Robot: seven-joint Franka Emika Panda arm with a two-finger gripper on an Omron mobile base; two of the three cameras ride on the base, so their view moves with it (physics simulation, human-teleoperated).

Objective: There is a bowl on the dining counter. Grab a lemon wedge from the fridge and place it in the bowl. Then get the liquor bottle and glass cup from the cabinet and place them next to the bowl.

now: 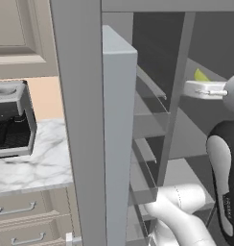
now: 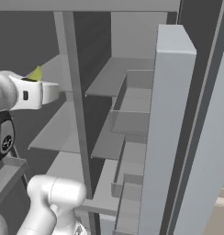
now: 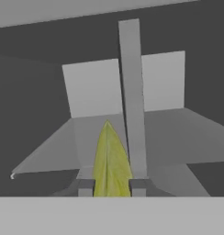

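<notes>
Lemon wedge (image 3: 111, 160) sits pinched between the two fingertips (image 3: 86, 187), jaws narrow and closed on its lower end, with most of its length sticking out ahead of the tips toward the back of the fridge (image 1: 80, 120). From the base cameras a small yellow-green tip (image 1: 201, 75) peeks above the gripper (image 2: 52, 92), over the upper inner shelf (image 2: 109, 75). Risks as I read them: the grip is only on the near end of a thin tapered piece, so it could pivot or squirt out if the arm accelerates hard while pulling back. The vertical divider (image 3: 131, 96) stands just to one side of the wedge and the open door (image 2: 171, 128) with its bins is close on the exit path, so a swing before clearing the shelves could knock the wedge loose. A drop here likely lands it on a shelf or lower, a hard re-grasp. Wedge looks slim, pointed at the far end, yellow-green with a faint centre ridge, much narrower than the shelf it hangs over; whether it touches that shelf I can't tell
</notes>
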